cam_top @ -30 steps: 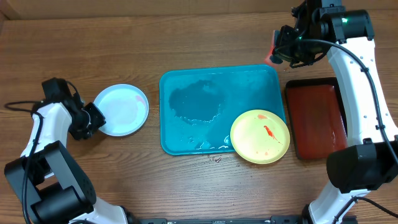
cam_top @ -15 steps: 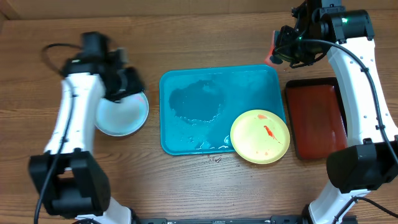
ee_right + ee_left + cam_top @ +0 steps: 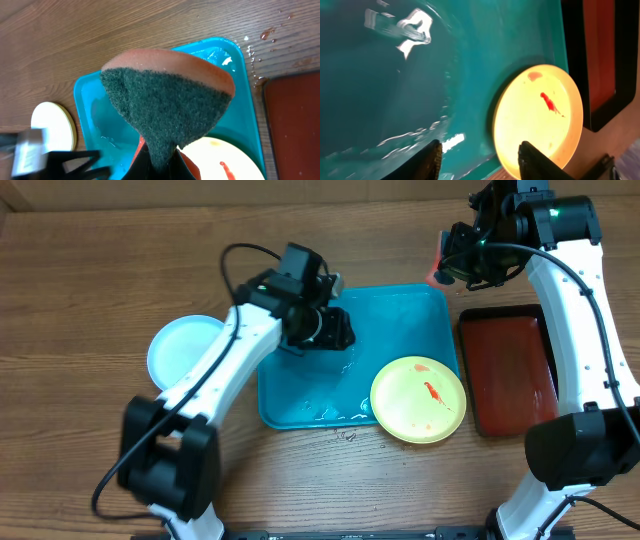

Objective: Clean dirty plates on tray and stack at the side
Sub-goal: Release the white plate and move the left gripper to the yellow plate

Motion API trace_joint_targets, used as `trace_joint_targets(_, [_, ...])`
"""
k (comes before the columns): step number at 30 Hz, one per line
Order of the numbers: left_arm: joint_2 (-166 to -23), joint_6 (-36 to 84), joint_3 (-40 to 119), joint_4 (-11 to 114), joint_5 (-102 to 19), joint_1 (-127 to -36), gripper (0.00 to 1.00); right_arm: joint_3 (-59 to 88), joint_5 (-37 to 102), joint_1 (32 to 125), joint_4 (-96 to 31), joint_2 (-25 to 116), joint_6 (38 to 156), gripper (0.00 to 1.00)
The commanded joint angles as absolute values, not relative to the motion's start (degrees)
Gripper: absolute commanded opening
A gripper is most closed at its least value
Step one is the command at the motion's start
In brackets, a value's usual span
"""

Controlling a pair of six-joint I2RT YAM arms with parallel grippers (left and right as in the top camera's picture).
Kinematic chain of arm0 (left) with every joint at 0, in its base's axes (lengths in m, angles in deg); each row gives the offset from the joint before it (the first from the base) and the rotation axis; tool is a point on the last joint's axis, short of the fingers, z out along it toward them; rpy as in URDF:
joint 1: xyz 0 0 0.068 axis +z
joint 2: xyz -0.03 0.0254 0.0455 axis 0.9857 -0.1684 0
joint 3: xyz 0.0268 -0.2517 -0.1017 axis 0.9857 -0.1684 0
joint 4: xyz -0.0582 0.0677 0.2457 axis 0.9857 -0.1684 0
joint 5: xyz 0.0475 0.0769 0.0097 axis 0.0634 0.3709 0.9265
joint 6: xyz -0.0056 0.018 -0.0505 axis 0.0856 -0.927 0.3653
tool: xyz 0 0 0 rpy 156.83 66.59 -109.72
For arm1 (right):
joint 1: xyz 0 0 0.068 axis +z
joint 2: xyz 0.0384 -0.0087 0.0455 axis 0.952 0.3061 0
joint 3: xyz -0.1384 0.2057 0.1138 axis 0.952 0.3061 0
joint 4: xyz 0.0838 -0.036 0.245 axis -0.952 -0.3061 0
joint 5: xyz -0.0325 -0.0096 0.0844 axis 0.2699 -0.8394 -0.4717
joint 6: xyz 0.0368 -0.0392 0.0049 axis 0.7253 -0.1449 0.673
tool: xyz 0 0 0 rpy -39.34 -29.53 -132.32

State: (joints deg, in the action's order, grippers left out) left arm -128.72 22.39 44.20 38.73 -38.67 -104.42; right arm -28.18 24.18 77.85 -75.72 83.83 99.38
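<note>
A pale yellow plate (image 3: 418, 399) with a red sauce streak lies on the front right corner of the teal tray (image 3: 300, 405), overhanging its rim. It also shows in the left wrist view (image 3: 540, 120) and the right wrist view (image 3: 215, 160). A pale, nearly white plate (image 3: 185, 352) lies on the table left of the tray. My left gripper (image 3: 338, 332) is open and empty above the wet middle of the tray (image 3: 395, 90), its jaws (image 3: 477, 160) left of the yellow plate. My right gripper (image 3: 447, 268) hovers past the tray's far right corner, shut on an orange and green sponge (image 3: 165, 95).
A dark red-brown tray (image 3: 508, 370) with a black rim lies right of the teal tray, close to the yellow plate. Water film and droplets lie on the teal tray and on the wood near its far right corner (image 3: 265, 35).
My left arm has swung right, from the pale plate on the table to above the middle of the teal tray. The pale plate stays on the table. The right arm has not moved.
</note>
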Motion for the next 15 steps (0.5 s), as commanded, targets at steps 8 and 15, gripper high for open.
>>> trace_joint_targets(8, [-139.98, 27.05, 45.03, 40.54, -45.51, -110.04, 0.47, -28.25, 25.25, 77.93, -76.27, 83.83, 98.92, 0.04])
trace_joint_targets(15, [-142.51, 26.83, 45.03, 40.72, -45.43, -112.4, 0.46, -28.25, 25.25, 77.93, -76.27, 83.83, 98.95, 0.04])
